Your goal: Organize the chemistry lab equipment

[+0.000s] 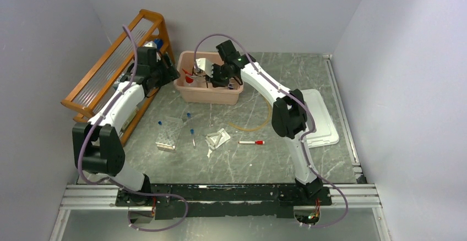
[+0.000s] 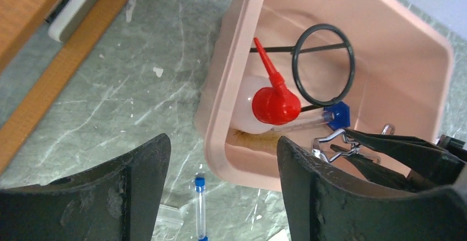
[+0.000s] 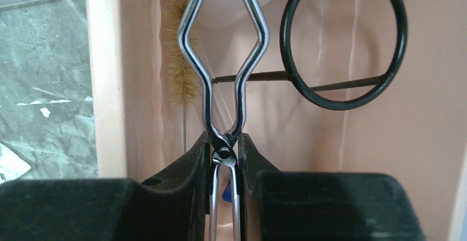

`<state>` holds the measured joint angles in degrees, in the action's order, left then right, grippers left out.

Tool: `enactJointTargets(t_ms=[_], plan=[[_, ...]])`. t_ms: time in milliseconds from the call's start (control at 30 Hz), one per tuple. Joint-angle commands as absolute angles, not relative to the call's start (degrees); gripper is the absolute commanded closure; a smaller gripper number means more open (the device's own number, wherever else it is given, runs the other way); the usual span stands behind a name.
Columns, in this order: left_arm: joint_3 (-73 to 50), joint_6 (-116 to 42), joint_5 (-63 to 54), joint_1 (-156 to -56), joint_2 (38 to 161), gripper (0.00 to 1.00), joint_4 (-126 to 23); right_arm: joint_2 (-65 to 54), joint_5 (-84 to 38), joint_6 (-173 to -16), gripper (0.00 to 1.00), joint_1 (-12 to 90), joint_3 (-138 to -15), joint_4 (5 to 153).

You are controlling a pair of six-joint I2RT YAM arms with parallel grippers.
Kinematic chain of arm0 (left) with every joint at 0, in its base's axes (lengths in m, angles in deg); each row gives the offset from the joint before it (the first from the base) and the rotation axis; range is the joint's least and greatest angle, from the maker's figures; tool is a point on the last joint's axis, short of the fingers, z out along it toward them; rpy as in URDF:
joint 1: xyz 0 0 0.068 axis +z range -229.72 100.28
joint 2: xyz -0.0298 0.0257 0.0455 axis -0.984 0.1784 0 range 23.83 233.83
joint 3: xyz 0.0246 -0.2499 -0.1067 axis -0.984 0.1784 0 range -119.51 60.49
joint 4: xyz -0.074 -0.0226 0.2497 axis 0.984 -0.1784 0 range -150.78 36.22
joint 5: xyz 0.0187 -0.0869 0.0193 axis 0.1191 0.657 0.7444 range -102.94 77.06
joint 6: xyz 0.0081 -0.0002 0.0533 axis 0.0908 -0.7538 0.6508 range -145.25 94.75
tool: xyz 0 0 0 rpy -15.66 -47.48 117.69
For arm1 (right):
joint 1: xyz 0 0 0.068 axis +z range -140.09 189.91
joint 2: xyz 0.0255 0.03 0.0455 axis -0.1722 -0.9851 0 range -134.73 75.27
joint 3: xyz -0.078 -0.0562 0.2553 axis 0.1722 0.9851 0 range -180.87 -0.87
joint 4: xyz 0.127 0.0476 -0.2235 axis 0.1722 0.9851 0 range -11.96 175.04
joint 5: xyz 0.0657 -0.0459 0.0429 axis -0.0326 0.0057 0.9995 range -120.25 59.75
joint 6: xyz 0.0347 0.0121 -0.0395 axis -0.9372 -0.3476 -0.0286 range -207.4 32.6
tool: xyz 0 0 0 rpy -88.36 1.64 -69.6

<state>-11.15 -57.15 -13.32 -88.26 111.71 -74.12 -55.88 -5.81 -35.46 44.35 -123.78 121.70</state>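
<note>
— One item is in hand: your right gripper point(image 3: 223, 142) is clamped on the tongs point(image 3: 222, 153) at their pivot. They hang inside the bin point(image 3: 104, 76), over the bottle point(image 2: 275, 103).
— So I let go now?
— I'd say so. Lower a little, spread those fingers and let the tongs settle beside the bottle.
— And my left?
— Your left gripper point(image 2: 222, 142) hovers at the bin's left rim, fingers wide apart and holding nothing. The rack point(image 1: 167, 139) and tubing point(image 1: 253, 124) lie out on the table. One tube point(image 2: 200, 208) lies just beneath those open fingers, so it looks like the next pick.
</note>
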Motion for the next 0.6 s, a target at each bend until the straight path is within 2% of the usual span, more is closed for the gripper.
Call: enactJointTargets(t_ms=[0,367,567], plan=[[-13.48,-56.57,-8.24,-87.24,114.50,0.26,-71.78,-57.30,-7.58,-33.82,0.96,44.89,-123.62,121.35],[-12.71,-55.44,-6.17,-87.02,116.82,0.43,-70.05,-58.01,-10.08,-34.58,0.85,45.16,-121.76,120.37],[-12.64,-54.97,-6.52,-87.01,117.39,0.44,-70.08,-58.32,-10.13,-35.19,0.76,45.20,-122.22,120.77]])
